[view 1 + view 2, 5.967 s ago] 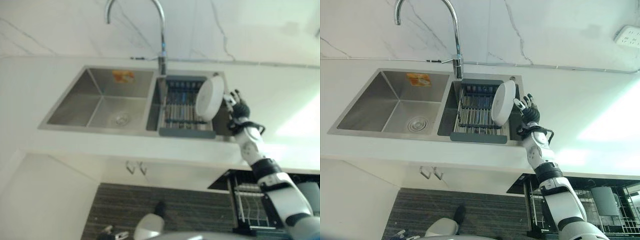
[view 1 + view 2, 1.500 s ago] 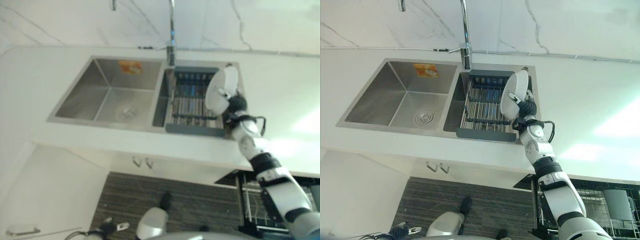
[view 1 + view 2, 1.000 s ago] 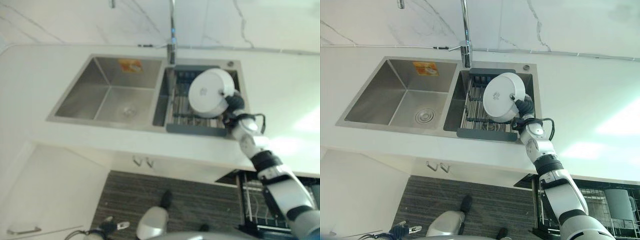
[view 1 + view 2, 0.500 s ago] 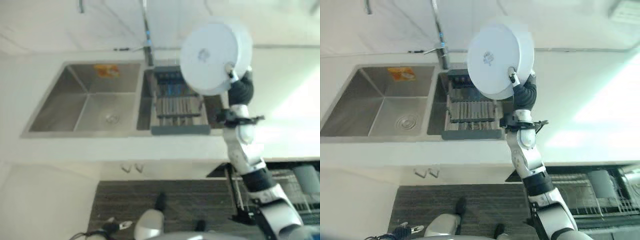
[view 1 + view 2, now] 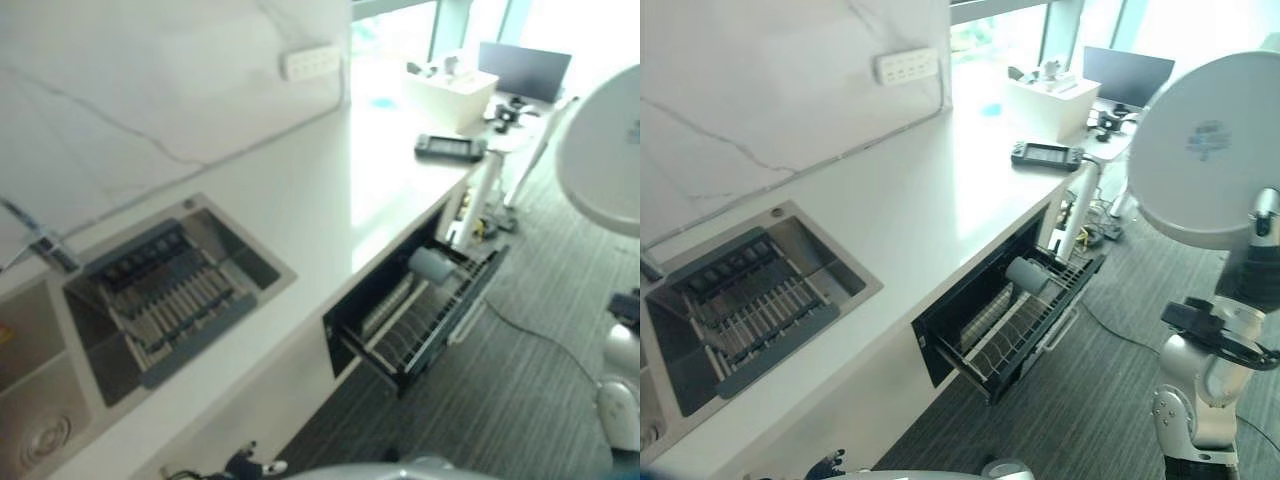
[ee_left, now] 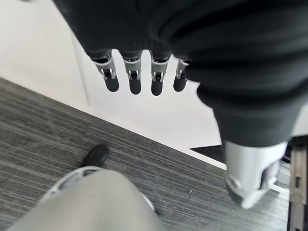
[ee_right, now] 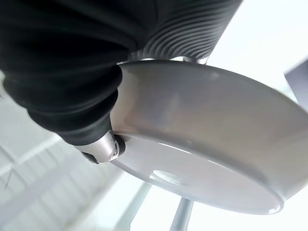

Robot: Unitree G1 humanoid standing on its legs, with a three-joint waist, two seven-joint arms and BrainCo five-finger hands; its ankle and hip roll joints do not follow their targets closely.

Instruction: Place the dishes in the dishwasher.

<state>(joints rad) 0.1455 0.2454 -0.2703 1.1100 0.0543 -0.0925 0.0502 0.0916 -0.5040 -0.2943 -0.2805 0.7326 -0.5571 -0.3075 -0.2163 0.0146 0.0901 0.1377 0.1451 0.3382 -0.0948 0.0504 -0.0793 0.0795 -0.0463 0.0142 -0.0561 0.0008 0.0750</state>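
Your right hand grips the white bowl by its lower rim, thumb curled over one face, and holds it upright, high above the floor and well apart from the dishwasher rack. Your left hand hangs idle with its fingers loose and straight, holding nothing.

The step in hand looks like the carry from sink to dishwasher. To do it well, keep the bowl on edge as you bring it down, since it will likely need to slide edge-first between the tines. The grip is only on the rim, so move slowly; a quick swing could let the bowl pivot in your fingers. Aim for a bare stretch of rack rather than the grey cup already lying toward the rack's back, and come in from above the pulled-out rack, not from the side, where the counter's edge overhangs. Let go only once the bowl's rim is seated.

The white counter runs along a marble-look wall with a power strip fixed to it. The sink is set in it, with a grey drying rack across the basin. Farther along lie a dark handheld device and a white box, with a monitor by the bright window beyond. The floor is dark striped carpet, with a cable trailing across it near the rack; mind it as you step.
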